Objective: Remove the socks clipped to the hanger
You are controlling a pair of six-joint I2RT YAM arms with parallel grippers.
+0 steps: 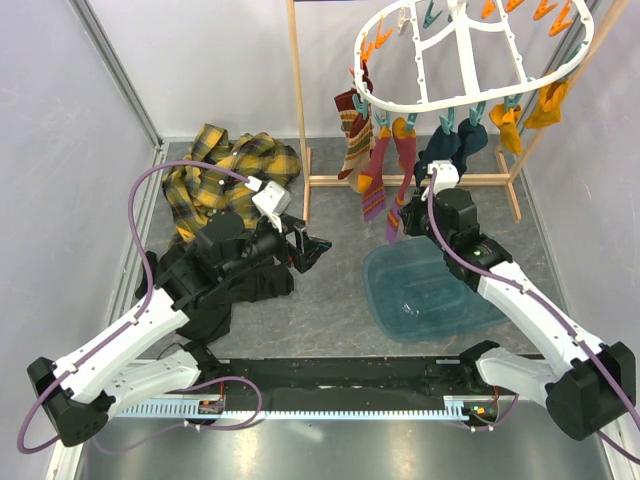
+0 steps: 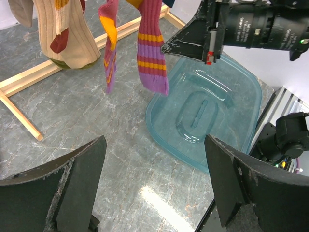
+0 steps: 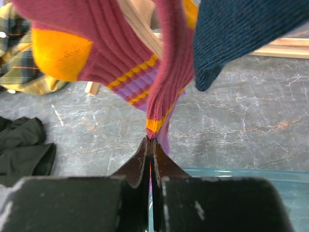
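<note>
Tabletop [image 1: 340, 300]: grey and marbled, carried a teal tray [image 1: 430, 295] by the right arm and a wooden stand [image 1: 297, 100] at the back.
Hanger [image 1: 466, 55]: white ring, hung tilted over the stand.
Socks [image 1: 375, 170]: dangled clipped beneath its near rim.
Right pincer [image 3: 149, 145]: pressed together on the edge of a maroon striped sock [image 3: 166, 72], near the tray's far edge.
Left pincer [image 2: 154, 154]: spread wide, held nothing, left of the tray.

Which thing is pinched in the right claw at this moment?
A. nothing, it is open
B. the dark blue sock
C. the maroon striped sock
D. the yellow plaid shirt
C: in the right wrist view the right claw is shut on the edge of the maroon striped sock, while the dark blue sock hangs free beside it.
</note>
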